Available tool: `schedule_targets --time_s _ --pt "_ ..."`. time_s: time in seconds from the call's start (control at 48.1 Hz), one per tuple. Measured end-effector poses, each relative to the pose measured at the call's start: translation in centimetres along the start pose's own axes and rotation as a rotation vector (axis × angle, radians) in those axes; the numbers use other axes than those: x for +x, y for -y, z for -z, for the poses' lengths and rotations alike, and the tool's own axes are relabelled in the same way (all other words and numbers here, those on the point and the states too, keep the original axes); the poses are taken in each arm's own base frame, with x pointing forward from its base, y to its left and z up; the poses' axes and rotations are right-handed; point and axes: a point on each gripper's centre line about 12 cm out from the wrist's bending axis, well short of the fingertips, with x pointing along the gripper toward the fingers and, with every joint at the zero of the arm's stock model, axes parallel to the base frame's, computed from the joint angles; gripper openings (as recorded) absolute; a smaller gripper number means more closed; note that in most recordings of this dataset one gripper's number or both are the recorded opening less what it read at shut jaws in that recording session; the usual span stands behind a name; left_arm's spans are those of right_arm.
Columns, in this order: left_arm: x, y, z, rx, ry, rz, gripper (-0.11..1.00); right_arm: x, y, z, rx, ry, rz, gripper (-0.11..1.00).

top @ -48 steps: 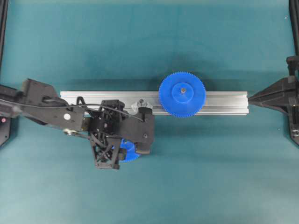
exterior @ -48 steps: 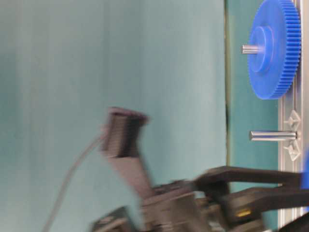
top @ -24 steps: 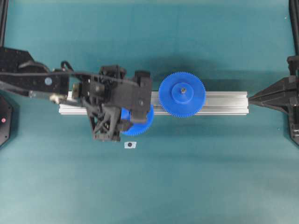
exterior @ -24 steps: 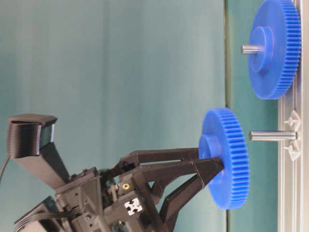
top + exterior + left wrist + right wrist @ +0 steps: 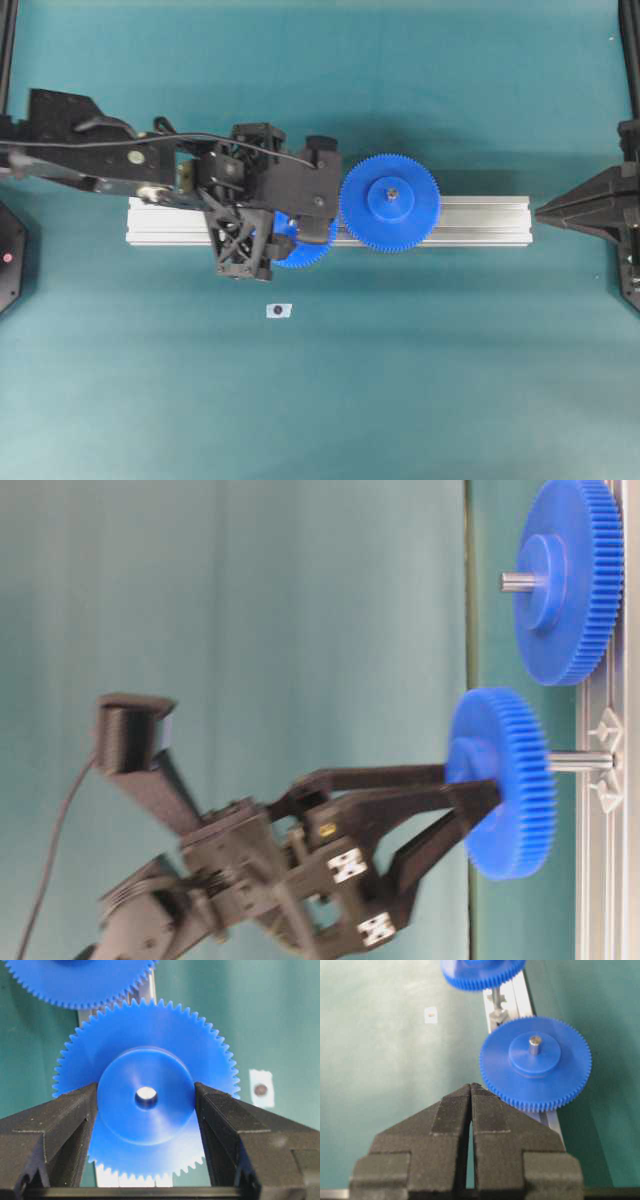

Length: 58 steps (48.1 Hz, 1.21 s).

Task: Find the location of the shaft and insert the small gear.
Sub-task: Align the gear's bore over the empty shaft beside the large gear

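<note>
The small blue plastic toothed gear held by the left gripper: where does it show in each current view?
Overhead: small blue plastic toothed gear at centre-left, mostly under the left gripper.
Table-level: right side, at the tip of the thin grey metal shaft.
Left wrist: centre, hub between the fingers.
Right wrist: top edge.
Shared landmark: the larger blue gear, beside it in every view.

I see the small gear as smooth blue plastic with a slight sheen. The shaft looks like polished grey metal. The rail is brushed silver aluminium, and the table cover looks a matt teal cloth.
</note>
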Motion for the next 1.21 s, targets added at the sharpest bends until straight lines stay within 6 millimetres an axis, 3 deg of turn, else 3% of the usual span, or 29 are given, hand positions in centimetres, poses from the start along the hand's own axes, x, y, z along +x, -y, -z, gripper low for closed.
schedule_targets --time_s 0.332,1.205 --pt "1.3 -0.3 0.2 0.039 -0.01 -0.003 0.66 -0.2 0.0 0.0 0.003 0.011 -0.001 0.02" --pt "1.2 -2.6 1.6 0.028 -0.084 -0.025 0.66 -0.3 0.1 0.0 0.004 0.016 0.003 0.02"
